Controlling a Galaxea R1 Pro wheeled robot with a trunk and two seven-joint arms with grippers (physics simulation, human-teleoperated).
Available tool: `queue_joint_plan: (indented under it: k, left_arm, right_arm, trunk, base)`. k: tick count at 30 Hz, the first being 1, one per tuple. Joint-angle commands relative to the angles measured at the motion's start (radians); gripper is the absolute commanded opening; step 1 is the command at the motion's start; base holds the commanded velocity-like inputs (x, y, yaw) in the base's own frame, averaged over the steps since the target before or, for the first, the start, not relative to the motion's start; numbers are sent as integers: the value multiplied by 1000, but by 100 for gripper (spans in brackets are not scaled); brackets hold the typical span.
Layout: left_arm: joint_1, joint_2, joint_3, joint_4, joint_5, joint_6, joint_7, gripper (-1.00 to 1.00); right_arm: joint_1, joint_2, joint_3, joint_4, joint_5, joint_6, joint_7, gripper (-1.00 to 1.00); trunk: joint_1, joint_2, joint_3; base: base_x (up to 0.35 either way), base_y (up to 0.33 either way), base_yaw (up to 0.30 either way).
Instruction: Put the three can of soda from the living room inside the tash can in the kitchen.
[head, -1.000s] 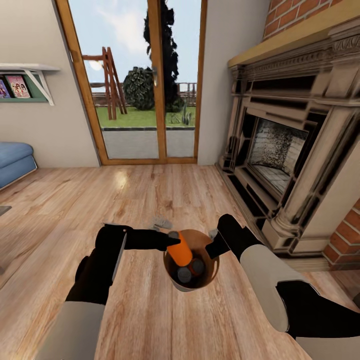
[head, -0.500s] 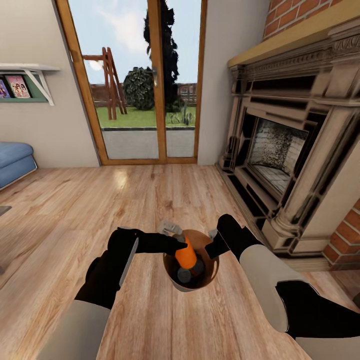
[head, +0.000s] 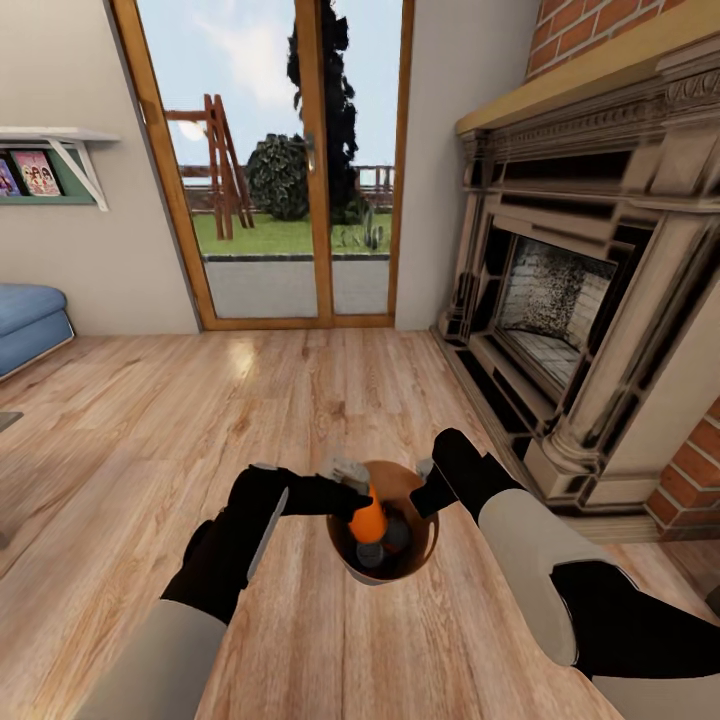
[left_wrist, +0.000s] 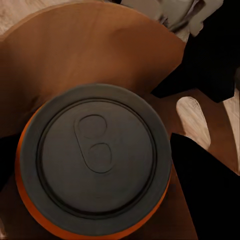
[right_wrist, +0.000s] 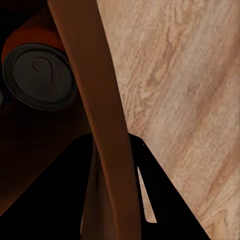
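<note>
Right gripper clamps bin rim; left gripper over orange can.

The trash can sits above the floor near the middle, between the two arms, with soda cans inside. The left gripper is at its left rim, the right gripper on its right rim. Fireplace right, glass doors far, sofa far left.

Light wood floor runs to wood-framed glass doors, with a brick fireplace, blue sofa and wall shelf.
</note>
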Motion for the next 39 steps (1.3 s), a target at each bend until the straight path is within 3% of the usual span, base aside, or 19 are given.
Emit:
queue_joint_plan:
  k: [1,9,27,28,39]
  left_arm:
    - [0,1,-18,3,2,-1,22,-100]
    - [0,5,-74,14,-1,-5,96,-100]
    - [-1,3,-77,48,-2,-8,104,-100]
    - [-1,4,-77,49,-3,-8,104,100]
    - [-1,4,-77,82,0,-28,120,100]
  right_arm:
    - [0,0,-2,0,-21,5,0,-100]
    - [0,0,-2,0,-23,5,0,-100]
    - [0,2,-2,1,-23,5,0,-100]
    - [0,2,-2,1,-23,5,1,-100]
    - [0,3,-2,1,-23,5,0,-100]
  trunk:
    - [0,0,0]
    - [0,0,0]
    - [0,0,0]
    - [0,0,0]
    - [0,0,0]
  base:
    - [0,0,0]
    - [0,0,0]
    - [0,0,0]
    - [0,0,0]
    - [0,0,0]
